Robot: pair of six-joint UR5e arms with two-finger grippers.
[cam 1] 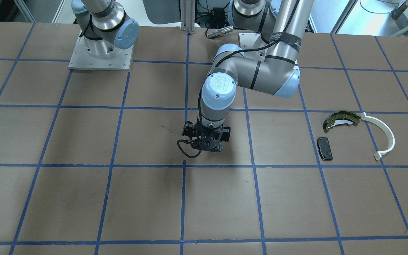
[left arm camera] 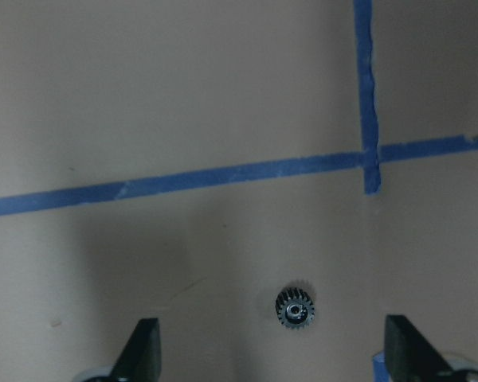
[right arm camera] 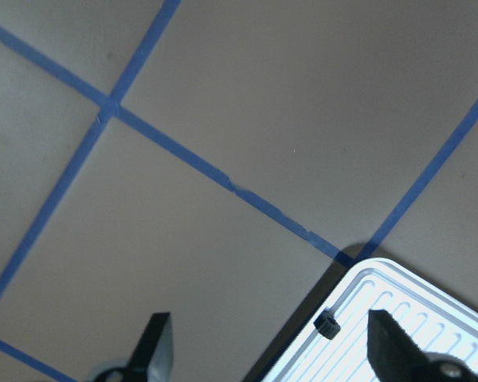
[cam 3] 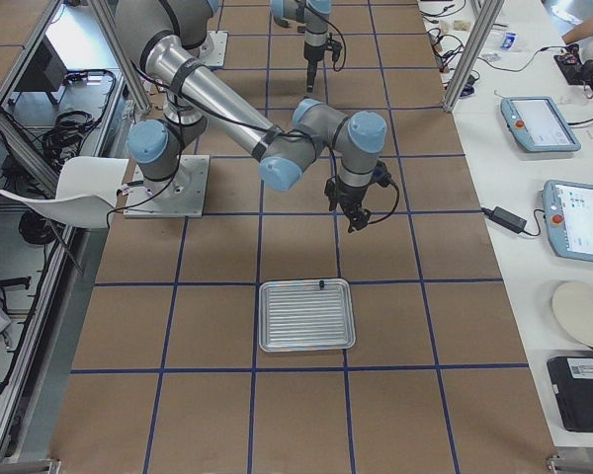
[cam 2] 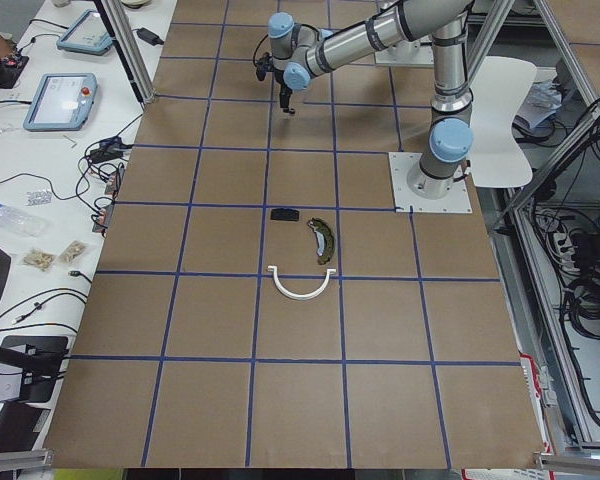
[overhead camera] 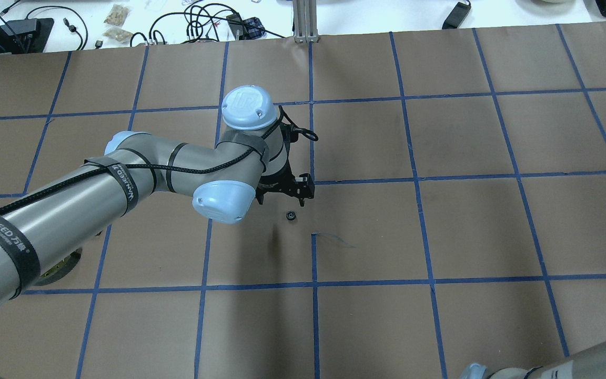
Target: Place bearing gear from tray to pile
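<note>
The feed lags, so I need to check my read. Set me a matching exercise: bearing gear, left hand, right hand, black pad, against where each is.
1 bearing gear
2 left hand
3 right hand
4 black pad

A open, over the tray corner
B lying near the brake shoe
C on bare table paper, off the tray
D open, gear between its fingers in the wrist view

Pairs: 1-C, 2-D, 3-A, 4-B

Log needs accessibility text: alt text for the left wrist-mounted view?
A small black toothed metal gear with a pale centre hole lies flat on the brown paper table, between the spread black fingertips of the open left gripper, touching neither. Blue tape lines cross above it in the view.
</note>
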